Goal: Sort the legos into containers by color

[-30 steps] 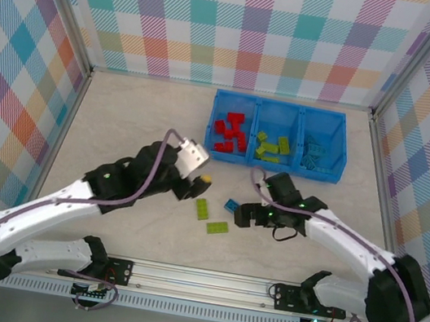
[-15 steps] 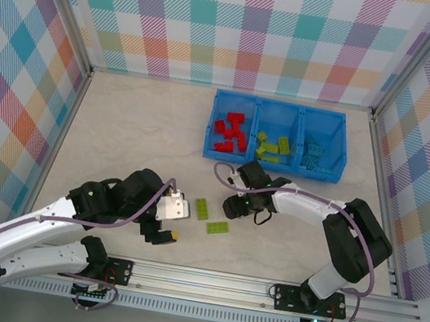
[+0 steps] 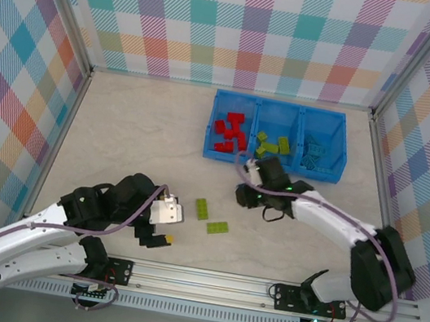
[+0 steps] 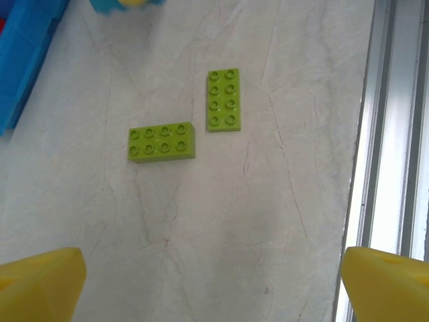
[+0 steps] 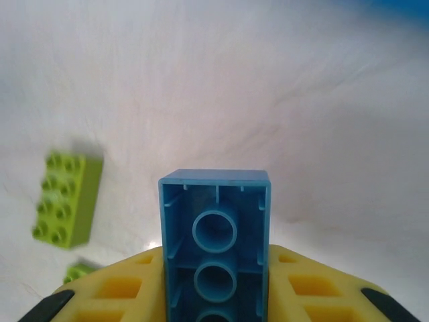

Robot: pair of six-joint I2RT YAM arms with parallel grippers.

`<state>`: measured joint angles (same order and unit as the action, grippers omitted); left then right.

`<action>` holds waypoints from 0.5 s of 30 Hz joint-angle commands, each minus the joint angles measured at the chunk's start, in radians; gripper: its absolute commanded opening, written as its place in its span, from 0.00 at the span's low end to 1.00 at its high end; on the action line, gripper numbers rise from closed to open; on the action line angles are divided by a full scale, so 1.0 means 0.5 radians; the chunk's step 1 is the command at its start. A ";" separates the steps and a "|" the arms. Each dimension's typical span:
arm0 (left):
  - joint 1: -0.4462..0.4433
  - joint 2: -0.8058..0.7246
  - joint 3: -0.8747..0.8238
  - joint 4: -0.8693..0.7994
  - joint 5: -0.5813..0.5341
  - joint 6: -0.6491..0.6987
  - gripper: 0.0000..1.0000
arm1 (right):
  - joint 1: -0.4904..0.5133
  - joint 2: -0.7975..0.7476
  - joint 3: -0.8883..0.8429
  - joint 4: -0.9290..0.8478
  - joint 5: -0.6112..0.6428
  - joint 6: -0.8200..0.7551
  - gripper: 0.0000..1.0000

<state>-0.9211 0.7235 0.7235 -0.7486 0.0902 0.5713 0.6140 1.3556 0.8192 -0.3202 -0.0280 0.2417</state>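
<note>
1. At the left of the overhead view, our left claw [image 3: 162,228] hangs over the pale marbled table top [image 3: 137,131]. Its yellow fingertips [image 4: 40,282] are spread wide, with nothing between them.
2. Just to its right we see the upper lime green studded plastic brick [image 3: 202,208] and the lower lime green studded plastic brick [image 3: 217,227]. Both lie flat on the table, studs up. They sit at a right angle to each other with a narrow gap between them, ahead of the open jaws and clear of them.
3. Further right, our right claw [image 3: 246,194] is closed on a light blue studded plastic brick [image 5: 214,235]. The brick is pinched between the yellow pads [image 5: 114,288] and sticks out past them, its hollow underside facing the wrist camera.
4. Beyond that claw stands the bright blue plastic three-compartment tray [image 3: 281,103]. It holds red bricks [image 3: 228,130] in the left compartment, lime green bricks [image 3: 271,144] in the middle and light blue bricks [image 3: 313,151] in the right. The held brick is outside the tray, near its front wall.
</note>
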 commanded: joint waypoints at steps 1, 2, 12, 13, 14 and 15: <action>-0.017 -0.101 -0.023 0.098 -0.053 0.010 1.00 | -0.267 -0.266 -0.036 0.175 0.035 0.206 0.27; -0.017 -0.129 -0.026 0.119 -0.057 0.003 1.00 | -0.336 -0.317 -0.034 0.199 0.058 0.208 0.28; -0.017 -0.282 -0.066 0.260 -0.219 -0.132 1.00 | -1.135 0.015 0.310 0.338 0.044 0.324 0.28; -0.017 -0.281 -0.061 0.264 -0.223 -0.144 1.00 | -1.182 0.096 0.350 0.362 0.035 0.342 0.28; -0.017 -0.279 -0.057 0.259 -0.224 -0.151 1.00 | -1.215 0.161 0.375 0.382 0.037 0.360 0.28; -0.017 -0.278 -0.053 0.255 -0.229 -0.155 1.00 | -1.239 0.220 0.400 0.406 0.038 0.375 0.28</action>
<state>-0.9215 0.5877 0.7044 -0.6483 -0.0013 0.5251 0.0204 1.4086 0.9794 -0.1650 0.0074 0.3870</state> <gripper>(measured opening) 0.998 0.319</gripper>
